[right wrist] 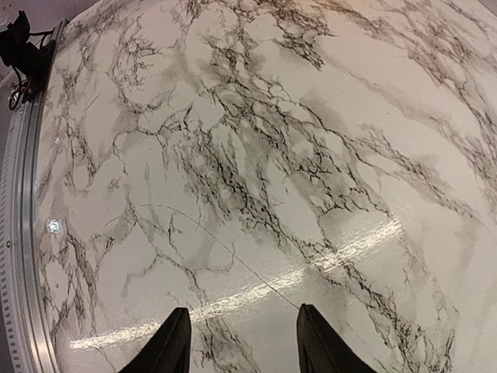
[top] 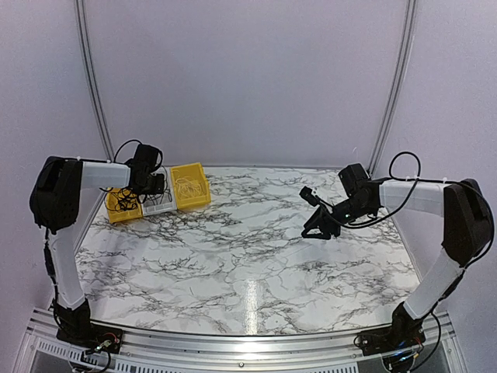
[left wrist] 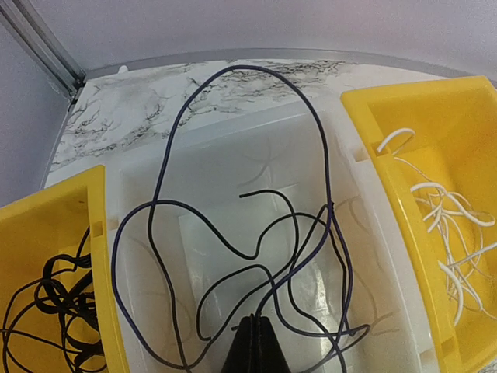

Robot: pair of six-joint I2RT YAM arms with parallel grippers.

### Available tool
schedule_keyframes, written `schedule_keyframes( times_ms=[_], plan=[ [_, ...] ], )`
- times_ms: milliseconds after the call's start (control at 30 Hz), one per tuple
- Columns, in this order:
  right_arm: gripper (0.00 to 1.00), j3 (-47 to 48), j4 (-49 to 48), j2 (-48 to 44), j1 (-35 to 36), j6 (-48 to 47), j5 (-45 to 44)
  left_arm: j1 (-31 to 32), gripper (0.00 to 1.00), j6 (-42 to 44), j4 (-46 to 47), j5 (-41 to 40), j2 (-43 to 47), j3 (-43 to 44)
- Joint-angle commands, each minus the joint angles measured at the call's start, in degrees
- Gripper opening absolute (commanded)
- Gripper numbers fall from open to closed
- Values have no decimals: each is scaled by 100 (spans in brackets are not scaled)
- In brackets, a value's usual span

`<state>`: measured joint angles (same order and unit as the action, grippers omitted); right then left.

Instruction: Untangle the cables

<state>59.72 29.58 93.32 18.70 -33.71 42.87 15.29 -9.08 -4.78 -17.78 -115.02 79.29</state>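
— On the marble-patterned table point(top: 248, 256), where's the thin dark looped cable point(left wrist: 326, 155)?
— In the white plastic bin point(left wrist: 155, 148), beneath the left gripper point(left wrist: 252, 322), jaws together, seemingly pinching it. The right gripper point(right wrist: 242, 311) gapes, well apart.

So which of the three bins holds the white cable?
The right-hand yellow bin, white cable inside. The middle white bin holds a long dark cable; the left yellow bin holds tangled black cables.

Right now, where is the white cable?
The white cable lies in the right-hand yellow bin in the left wrist view, beside the white bin.
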Motion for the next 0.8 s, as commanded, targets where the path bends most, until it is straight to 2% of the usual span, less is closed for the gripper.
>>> schedule_keyframes(
  times_ms=[0, 67, 167, 267, 467, 500, 533, 567, 667, 767],
  plan=[
    [47, 135, 60, -94, 2, -82, -29, -37, 0, -118, -255, 206, 19, 236],
    [47, 134, 67, -95, 1, -91, -25, -37, 0, -116, -442, 363, 178, 244],
    [47, 149, 85, -92, 2, -95, 0, -35, 32, -146, -697, 414, 640, 172],
    [47, 162, 94, -115, 2, -98, 19, -35, 50, -127, -827, 289, 1339, -59],
    [47, 292, -21, -380, -36, 205, -177, -35, 66, 52, -1006, 274, 2594, -459],
    [47, 331, -92, -487, -52, 320, -295, -35, 72, 49, -1010, 375, 2796, -574],
    [47, 378, -209, -595, -85, 455, -503, -39, 83, 50, -1000, 489, 3008, -659],
    [47, 417, -376, -784, -147, 609, -739, -35, 98, 37, -988, 615, 3210, -754],
    [49, 512, -911, -1262, -452, 1013, -1376, -27, 99, -115, -972, 794, 3683, -884],
    [56, 540, -1590, -1763, -962, 1727, -1893, -26, 99, -457, -1063, 1190, 4134, -922]
  ],
)
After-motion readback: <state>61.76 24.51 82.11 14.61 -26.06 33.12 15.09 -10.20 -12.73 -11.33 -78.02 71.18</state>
